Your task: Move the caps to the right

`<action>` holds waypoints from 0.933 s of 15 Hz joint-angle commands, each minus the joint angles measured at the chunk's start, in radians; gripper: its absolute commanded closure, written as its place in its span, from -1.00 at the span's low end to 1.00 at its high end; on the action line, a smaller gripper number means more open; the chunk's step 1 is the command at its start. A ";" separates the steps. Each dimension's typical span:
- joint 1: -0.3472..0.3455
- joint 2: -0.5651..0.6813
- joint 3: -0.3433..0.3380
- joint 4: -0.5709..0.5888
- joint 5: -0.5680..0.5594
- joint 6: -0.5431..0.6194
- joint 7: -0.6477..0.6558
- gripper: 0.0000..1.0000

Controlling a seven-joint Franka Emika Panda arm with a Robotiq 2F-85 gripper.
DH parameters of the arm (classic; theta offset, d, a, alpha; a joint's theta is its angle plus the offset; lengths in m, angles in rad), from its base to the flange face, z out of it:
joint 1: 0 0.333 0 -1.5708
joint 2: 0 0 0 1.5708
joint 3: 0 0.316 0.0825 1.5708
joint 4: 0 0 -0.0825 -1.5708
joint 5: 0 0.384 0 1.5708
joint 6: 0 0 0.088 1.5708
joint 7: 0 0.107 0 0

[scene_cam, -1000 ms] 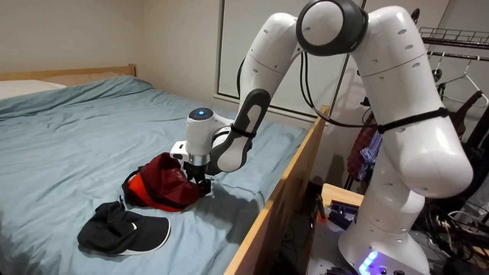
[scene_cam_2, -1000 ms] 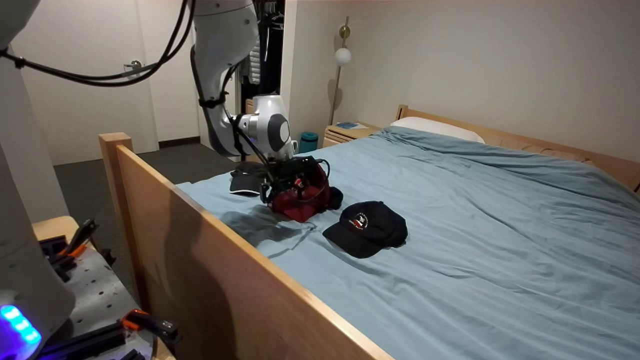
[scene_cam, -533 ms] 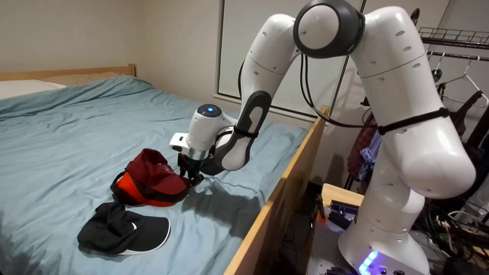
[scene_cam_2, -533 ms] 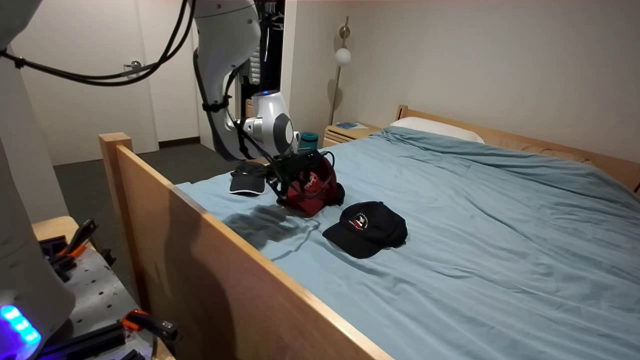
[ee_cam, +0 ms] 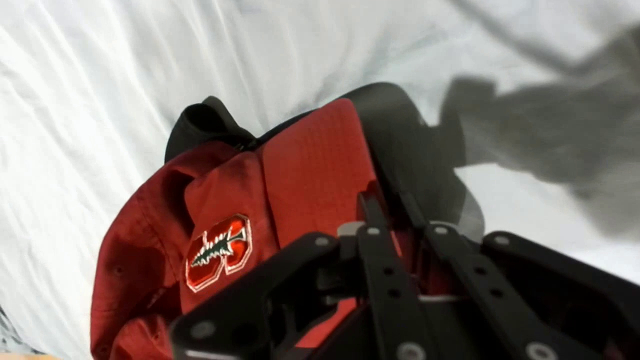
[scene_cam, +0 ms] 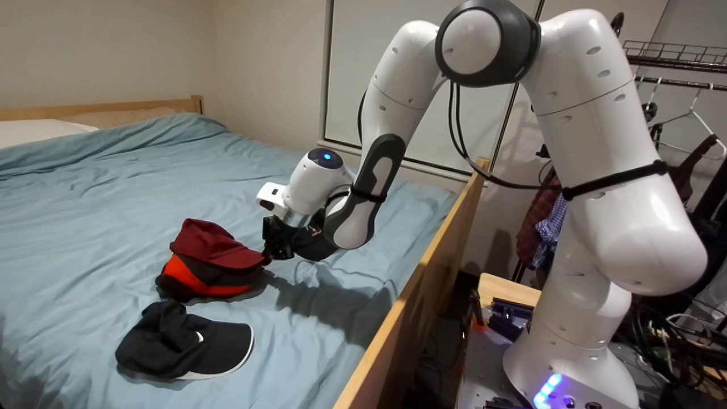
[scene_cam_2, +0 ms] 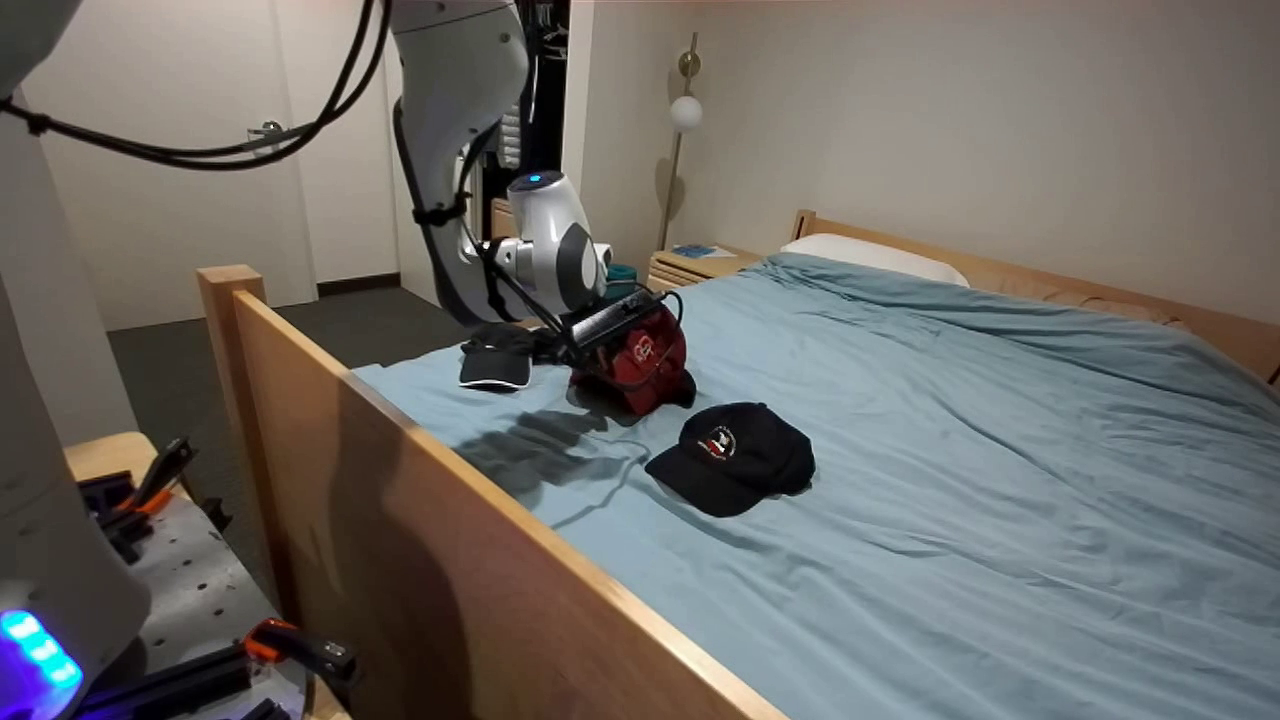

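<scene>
The red cap [scene_cam: 213,250] has black and orange trim and a stitched crest. My gripper [ee_cam: 391,207] reaches the front edge of its brim [ee_cam: 320,165], and the fingers are nearly together, pinching that edge. The brim stands tilted above the bed, with its shadow falling beside it in the wrist view. A black cap with a white brim rim [scene_cam: 184,341] lies close to the red one. Another black cap, with a round emblem [scene_cam_2: 735,460], rests on the red cap's opposite side. In an exterior view [scene_cam_2: 640,365], the red cap partly shows behind the wrist hardware, which hides the fingertips.
Blue-grey bedding [scene_cam: 113,216] with creases lies under the caps. A wooden footboard [scene_cam_2: 430,470] runs between the robot base [scene_cam: 568,363] and the bed. Cables [scene_cam: 460,130] hang from the arm. A nightstand [scene_cam_2: 700,265] stands beside the bed's far end.
My gripper has closed on the brim. The hand has tilted and risen a little, and the red cap has shifted toward the headboard. Both black caps have stayed put.
</scene>
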 commanded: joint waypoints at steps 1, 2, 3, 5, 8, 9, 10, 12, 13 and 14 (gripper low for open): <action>-0.032 -0.019 0.031 -0.031 0.008 0.040 0.020 0.93; -0.056 -0.021 0.058 -0.031 -0.003 0.034 0.027 0.95; -0.068 -0.020 0.075 -0.031 -0.003 0.035 0.031 0.95; -0.092 -0.020 0.104 -0.034 -0.001 0.035 0.039 0.92; -0.115 -0.006 0.126 -0.022 0.005 0.051 0.051 0.89; -0.117 0.004 0.125 -0.011 0.009 0.065 0.058 0.93; -0.102 0.010 0.104 -0.004 0.018 0.085 0.068 0.93; -0.124 0.008 0.125 -0.004 0.014 0.082 0.071 0.91; -0.130 0.008 0.133 -0.010 0.012 0.086 0.073 0.41; -0.149 0.013 0.158 -0.015 0.007 0.082 0.076 0.40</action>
